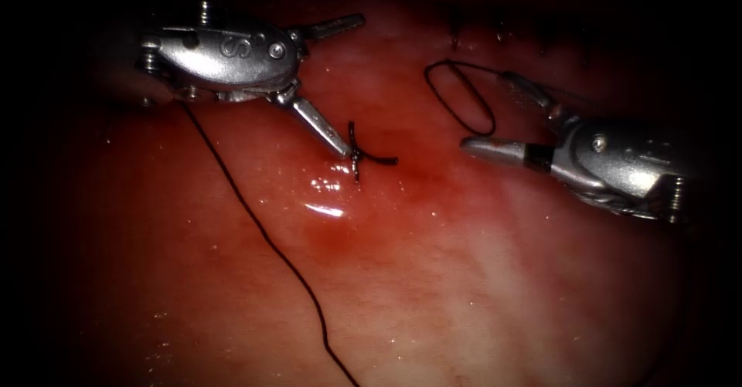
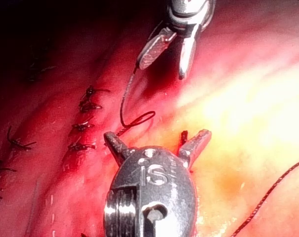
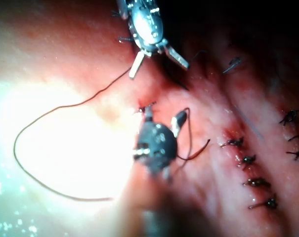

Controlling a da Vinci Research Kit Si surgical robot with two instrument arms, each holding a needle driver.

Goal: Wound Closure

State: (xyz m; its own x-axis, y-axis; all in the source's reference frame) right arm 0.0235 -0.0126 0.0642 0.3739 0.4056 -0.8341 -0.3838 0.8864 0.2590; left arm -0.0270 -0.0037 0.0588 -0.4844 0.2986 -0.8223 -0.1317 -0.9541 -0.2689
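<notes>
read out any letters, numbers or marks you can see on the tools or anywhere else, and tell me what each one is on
"IS": stamped on the metal wrist body of the left tool, as read in the left wrist view; both its jaws are spread open.
The same stamp on the left tool in the endoscope view is tilted and hard to read.
No marking is legible on the right tool.

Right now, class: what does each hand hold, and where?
Nothing. Left hand and right hand both stand open; the thread lies loose by the right one.

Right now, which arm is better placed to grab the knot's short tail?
Likely left. The left tool is open, holding nothing, its lower tip at the knot. The right tool, also open and empty, sits apart, a thread loop by its upper jaw.
</notes>
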